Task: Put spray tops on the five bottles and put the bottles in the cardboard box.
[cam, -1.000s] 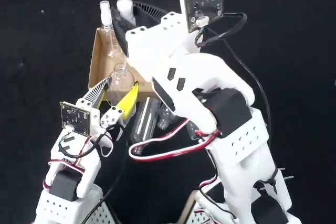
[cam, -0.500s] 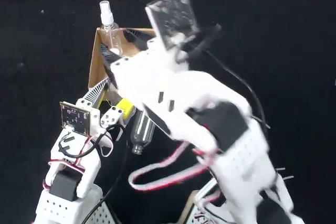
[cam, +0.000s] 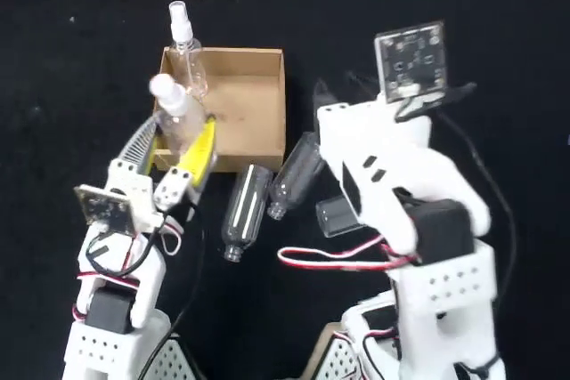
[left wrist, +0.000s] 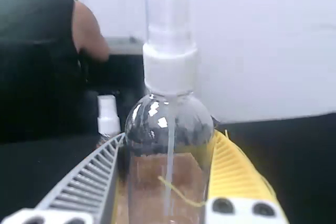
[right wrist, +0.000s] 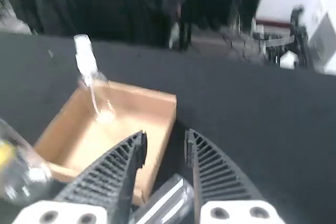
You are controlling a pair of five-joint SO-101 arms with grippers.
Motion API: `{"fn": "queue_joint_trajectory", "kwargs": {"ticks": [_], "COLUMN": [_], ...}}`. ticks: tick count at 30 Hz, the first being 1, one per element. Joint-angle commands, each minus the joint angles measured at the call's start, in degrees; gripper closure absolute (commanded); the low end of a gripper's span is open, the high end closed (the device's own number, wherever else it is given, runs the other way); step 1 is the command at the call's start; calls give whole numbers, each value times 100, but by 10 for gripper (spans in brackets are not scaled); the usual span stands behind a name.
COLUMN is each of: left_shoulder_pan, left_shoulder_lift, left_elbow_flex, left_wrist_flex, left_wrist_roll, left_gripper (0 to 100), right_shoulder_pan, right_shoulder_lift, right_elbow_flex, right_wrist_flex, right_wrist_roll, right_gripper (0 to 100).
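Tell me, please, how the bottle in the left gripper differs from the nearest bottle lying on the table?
The held bottle stands upright; the lying bottle is on its side. The held bottle wears a white spray top; the lying bottle has a bare neck. The left gripper clamps the held bottle; the lying bottle rests free. Both are clear.

My left jaws cover the sides of the bottle [left wrist: 168, 145] they clasp, and the frame's edge cuts off its base; from the right wrist it is a blur running off the edge. From above, my right arm [cam: 401, 193] hides most of one lying bottle [cam: 331, 216].
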Motion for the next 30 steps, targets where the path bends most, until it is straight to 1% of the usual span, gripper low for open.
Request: {"fn": "queue_joint_trajectory", "kwargs": {"ticks": [1, 4, 7, 10, 13, 17, 21, 26, 30], "left_shoulder_pan": [-374, -418, -435, -602, -646, -646, -646, -611, -646], "left_shoulder_lift": [-9, -9, 0, 62, 457, 1547, 3297, 5231, 5960], "left_elbow_flex": [136, 295, 303, 277, 154, -321, -1235, -2044, -2352], "left_wrist_flex": [-976, -1521, -1662, -1688, -1785, -2409, -2963, -3042, -3042], "left_wrist_roll": [35, 18, 0, -9, -9, -9, -9, -9, -9], "left_gripper": [970, 970, 970, 970, 970, 970, 970, 967, 966], "right_shoulder_pan": [149, 149, 149, 149, 149, 158, 158, 492, 659], "right_shoulder_lift": [-400, -567, -796, -1077, -1341, -1648, -1903, -2132, -2185], "right_elbow_flex": [1385, 2387, 3240, 3846, 4312, 4743, 4954, 5059, 5086], "right_wrist_flex": [-1037, -1670, -2356, -2919, -3270, -3516, -3516, -3508, -3508], "right_wrist_roll": [-35, -501, -923, -976, -976, -976, -967, -967, -1002], "right_gripper": [906, 906, 906, 906, 906, 906, 906, 906, 906]}}
